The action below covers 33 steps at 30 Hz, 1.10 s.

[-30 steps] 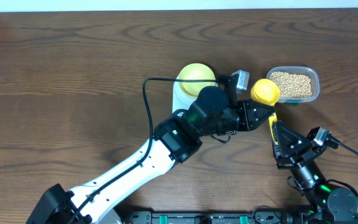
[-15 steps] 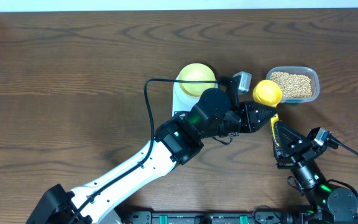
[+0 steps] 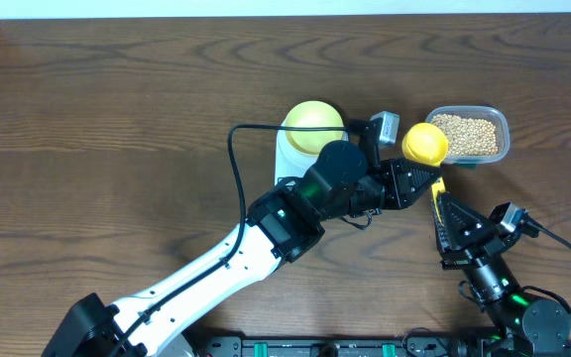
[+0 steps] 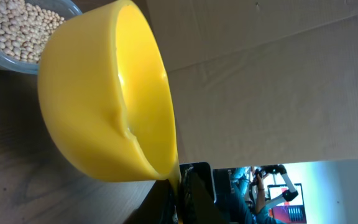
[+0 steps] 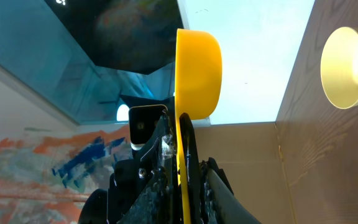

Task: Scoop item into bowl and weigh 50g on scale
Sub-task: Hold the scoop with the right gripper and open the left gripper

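Observation:
The bright yellow scoop [image 3: 424, 146] hangs empty beside the clear container of beans [image 3: 467, 134]. Only my left gripper holds its thin handle. My left gripper [image 3: 419, 184] is shut on it just below the cup [image 4: 104, 93], and the handle runs down into its jaws [image 4: 180, 196]. My right gripper [image 3: 437, 206] is part open around the handle lower down, which shows edge-on between its fingers [image 5: 182, 174]. The pale-yellow bowl [image 3: 315, 119] sits on the white scale [image 3: 287, 154], which my left arm mostly hides. The bowl [image 5: 350, 65] looks empty.
The beans' container [image 4: 5, 37] stands at the right back of the wooden table [image 3: 117, 129]. A black cable [image 3: 236, 169] loops from my left arm beside the scale. A cardboard wall [image 4: 278, 93] borders the table.

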Motion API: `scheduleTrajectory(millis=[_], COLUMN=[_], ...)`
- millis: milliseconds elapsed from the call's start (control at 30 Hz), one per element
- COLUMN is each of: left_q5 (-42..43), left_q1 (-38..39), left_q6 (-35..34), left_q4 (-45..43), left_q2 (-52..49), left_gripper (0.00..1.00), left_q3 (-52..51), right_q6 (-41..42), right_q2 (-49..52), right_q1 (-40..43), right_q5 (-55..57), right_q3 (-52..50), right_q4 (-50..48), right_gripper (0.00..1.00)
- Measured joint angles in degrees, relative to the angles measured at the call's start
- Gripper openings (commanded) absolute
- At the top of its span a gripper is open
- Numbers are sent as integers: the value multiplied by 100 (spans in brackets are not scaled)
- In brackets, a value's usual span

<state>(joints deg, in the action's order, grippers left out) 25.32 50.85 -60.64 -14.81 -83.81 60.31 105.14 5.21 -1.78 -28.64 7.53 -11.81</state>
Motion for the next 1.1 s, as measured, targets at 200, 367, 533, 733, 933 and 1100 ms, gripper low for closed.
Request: scheduleTrajectory(millis=[200,367,533,733,933,1100], left_q5=[-17,-37,-85,-129,-129,-149], left_q1=[7,96,122,122,122,122], left_q6=[-2,-2,-2,-2,2,-33], left_q4=[0,0,0,-2,-20,-13], left_q2=[0,0,0,0,0,0], left_gripper=[7,7,7,7,17,57], left_q3=[0,0,0,0,0,0], right_q6=[35,59,76,81,101,17], right_q2=[0,0,0,0,0,0], right_q1=[0,0,0,0,0,0], right_q5=[-2,-4,-7,-7,-11,-4], right_q3=[0,0,0,0,0,0], right_q4=[-39,-107,-111,-109,-92,-74], right_gripper=[16,15,13,7,2,2])
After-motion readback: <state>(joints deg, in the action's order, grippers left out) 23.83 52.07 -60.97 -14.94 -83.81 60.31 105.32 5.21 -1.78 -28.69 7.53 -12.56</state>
